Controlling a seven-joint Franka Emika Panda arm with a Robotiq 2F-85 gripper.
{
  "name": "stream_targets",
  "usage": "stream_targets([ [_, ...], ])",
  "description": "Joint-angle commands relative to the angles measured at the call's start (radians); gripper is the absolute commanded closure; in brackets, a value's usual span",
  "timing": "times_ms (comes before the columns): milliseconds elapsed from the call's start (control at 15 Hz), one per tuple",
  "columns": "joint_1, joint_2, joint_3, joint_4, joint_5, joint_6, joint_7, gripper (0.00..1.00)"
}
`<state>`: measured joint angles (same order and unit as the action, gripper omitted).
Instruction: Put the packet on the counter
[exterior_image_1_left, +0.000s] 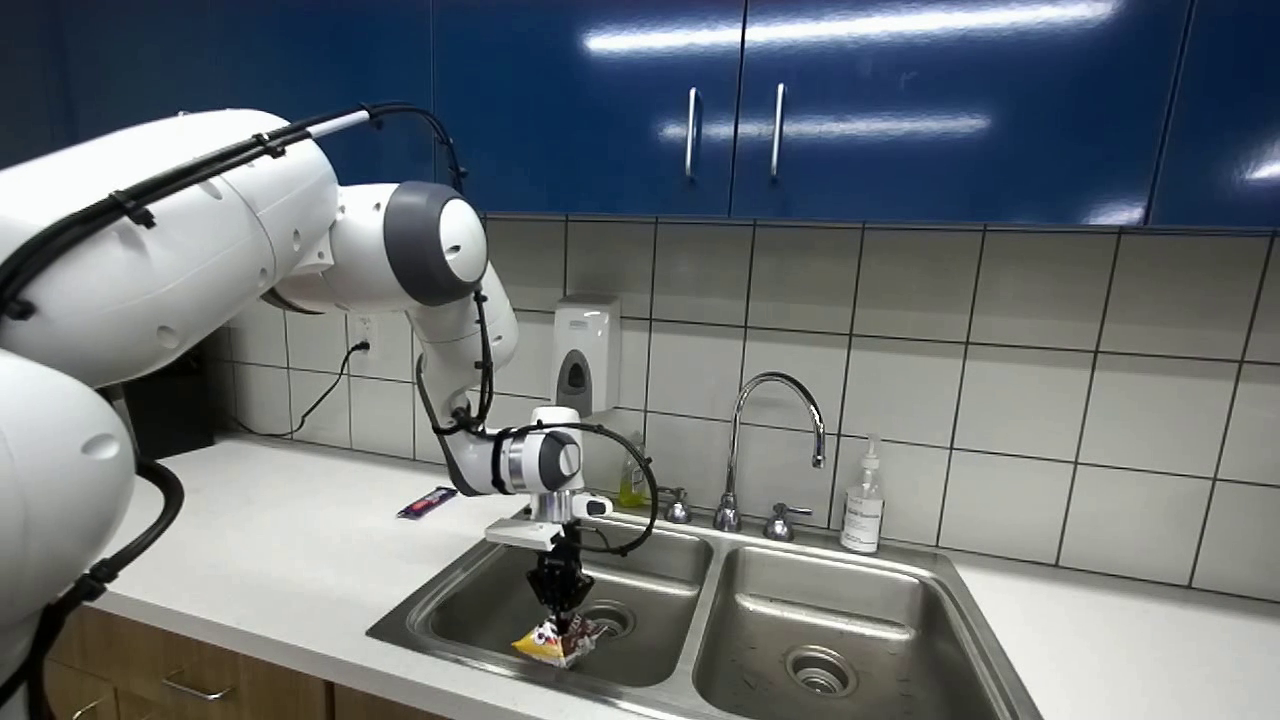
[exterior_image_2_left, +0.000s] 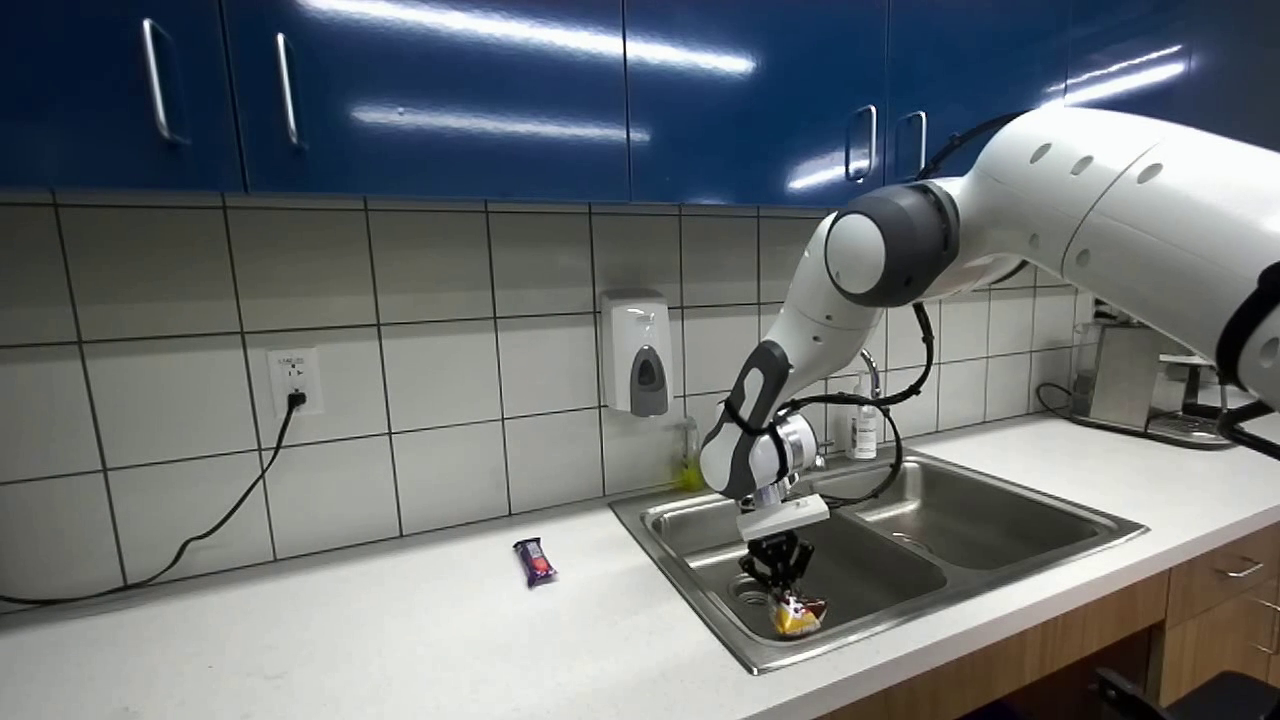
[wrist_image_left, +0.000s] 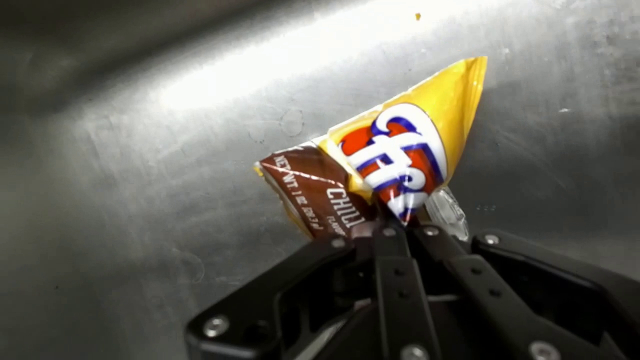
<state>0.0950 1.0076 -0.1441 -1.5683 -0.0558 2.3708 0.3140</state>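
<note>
Yellow and brown, the crinkly packet (wrist_image_left: 407, 142) is in the shiny steel sink (exterior_image_1_left: 703, 612), and the black end effector (wrist_image_left: 397, 226) pinches it. A small purple wrapper (exterior_image_2_left: 535, 563) lies on the white surface (exterior_image_2_left: 350, 625).

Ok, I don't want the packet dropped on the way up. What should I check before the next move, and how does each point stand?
1. Grip closed: ok; the end effector is shut on the packet, which creases into the jaws.
2. Grip firm enough to lift: cannot tell.
3. Packet above the counter: not ok; it is down inside the sink.
4. Packet free of the sink bottom: cannot tell.
5. The faucet apart from the end effector: ok; it stands farther back.
6. Set-down surface in view: ok; the counter runs beside the sink, with a small purple wrapper on it.
</note>
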Motion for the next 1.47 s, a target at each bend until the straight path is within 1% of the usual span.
stream_targets([
  [0,0.015,-0.119,-0.006,-0.076,0.018,-0.032,0.045,1.0],
  [267,0.023,-0.244,-0.015,-0.151,0.005,-0.051,0.06,1.0],
  [533,0.035,-0.367,-0.006,-0.246,-0.046,-0.104,0.015,1.0],
  [667,0.049,-0.43,0.009,-0.313,-0.087,-0.09,-0.013,1.0],
  [800,0.078,-0.492,0.017,-0.385,-0.132,-0.069,-0.005,1.0],
  [1067,0.132,-0.598,0.054,-0.509,-0.2,-0.048,0.011,1.0],
  [1400,0.185,-0.679,0.119,-0.605,-0.225,-0.051,0.054,1.0],
])
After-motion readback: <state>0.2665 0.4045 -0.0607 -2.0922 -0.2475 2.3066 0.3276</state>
